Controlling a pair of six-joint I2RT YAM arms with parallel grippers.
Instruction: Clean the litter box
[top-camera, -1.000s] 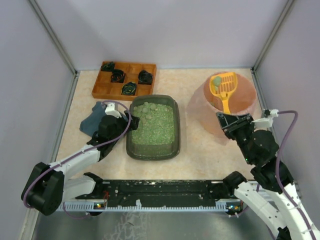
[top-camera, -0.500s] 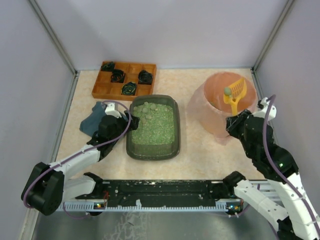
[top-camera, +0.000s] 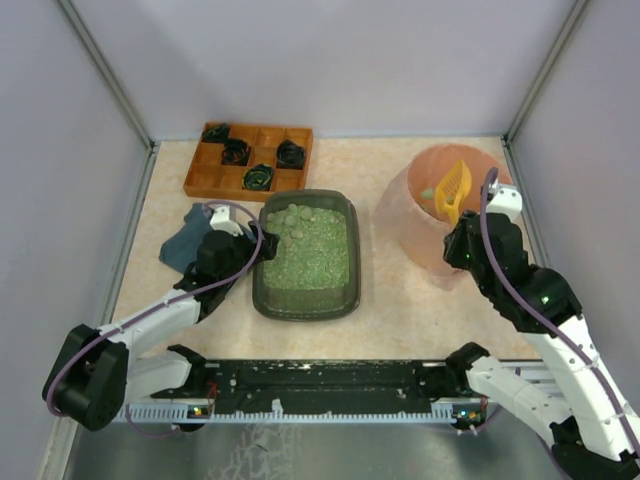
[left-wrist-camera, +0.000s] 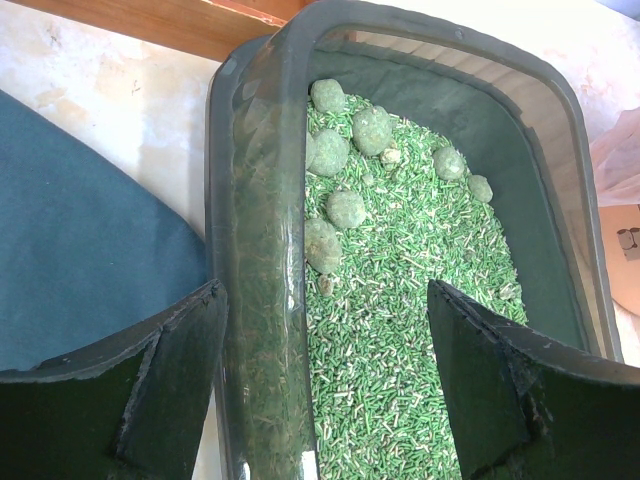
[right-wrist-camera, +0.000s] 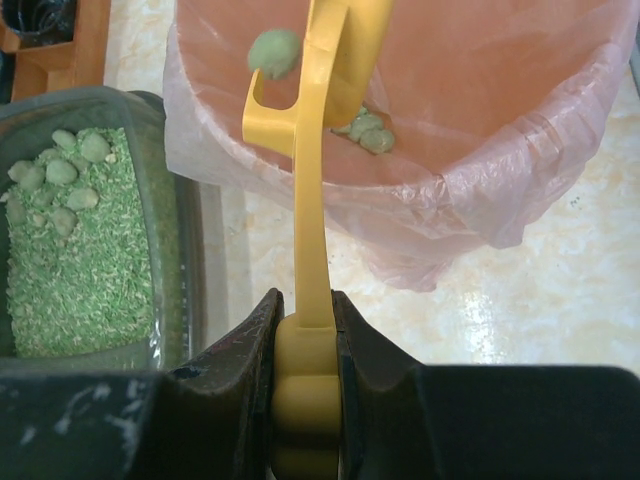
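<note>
Partway: right gripper (right-wrist-camera: 305, 330) grips yellow plastic scoop (right-wrist-camera: 312, 200), tipping clumps (right-wrist-camera: 365, 130) into round pink-lined bin (right-wrist-camera: 480, 200); more remain at twelve o'clock in grey-green rectangular litter box (left-wrist-camera: 255, 200); left gripper (left-wrist-camera: 325, 295) gapes wide.

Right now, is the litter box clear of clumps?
No, several round clumps lie on the green litter at the far end of the litter box.

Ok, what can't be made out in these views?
- Right wrist: scoop seen edge-on, its head cut off by the top edge.
- Left wrist: litter box near end hidden by the left gripper and the bottom edge.
- Top: dark items in the wooden tray too small to identify.
</note>
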